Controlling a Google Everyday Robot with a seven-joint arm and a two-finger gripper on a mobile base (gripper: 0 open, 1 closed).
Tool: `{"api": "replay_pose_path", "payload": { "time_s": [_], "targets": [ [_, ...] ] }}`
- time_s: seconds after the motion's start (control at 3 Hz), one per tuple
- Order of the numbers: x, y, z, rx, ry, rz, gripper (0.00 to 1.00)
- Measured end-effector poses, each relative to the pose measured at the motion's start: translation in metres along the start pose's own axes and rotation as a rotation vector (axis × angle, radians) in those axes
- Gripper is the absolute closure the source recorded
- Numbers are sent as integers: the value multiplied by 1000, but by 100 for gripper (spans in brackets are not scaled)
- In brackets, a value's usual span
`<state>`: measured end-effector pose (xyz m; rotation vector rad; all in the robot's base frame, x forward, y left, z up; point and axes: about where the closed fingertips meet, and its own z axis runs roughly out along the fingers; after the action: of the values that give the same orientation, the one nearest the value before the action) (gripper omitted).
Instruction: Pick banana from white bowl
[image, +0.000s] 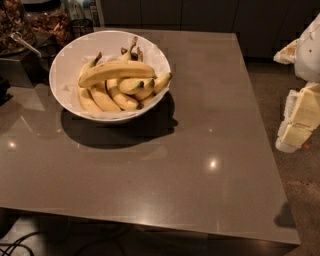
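The white bowl (67, 60) stands on the grey table at the back left. The banana (116, 70) lies across the top of the pile in the bowl, long and gently curved, running left to right. Several shorter bananas (127, 89) lie under and beside it. My gripper (296, 125) hangs at the far right of the view, beyond the table's right edge and well away from the bowl. It holds nothing that I can see.
The grey table (200, 150) has glossy reflections, and its right edge runs close to my gripper. Glass jars with dark contents (47, 22) and a metal scoop (22, 44) stand behind and left of the bowl. Dark cabinets line the back.
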<state>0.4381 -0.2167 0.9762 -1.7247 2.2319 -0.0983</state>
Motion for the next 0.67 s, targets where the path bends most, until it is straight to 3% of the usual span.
{"api": "replay_pose_path", "payload": {
  "time_s": [0.33,0.67],
  "targets": [
    [0,0,0,0,0,0,0],
    [-12,-2,-2,34,45,-10,0]
  ]
}}
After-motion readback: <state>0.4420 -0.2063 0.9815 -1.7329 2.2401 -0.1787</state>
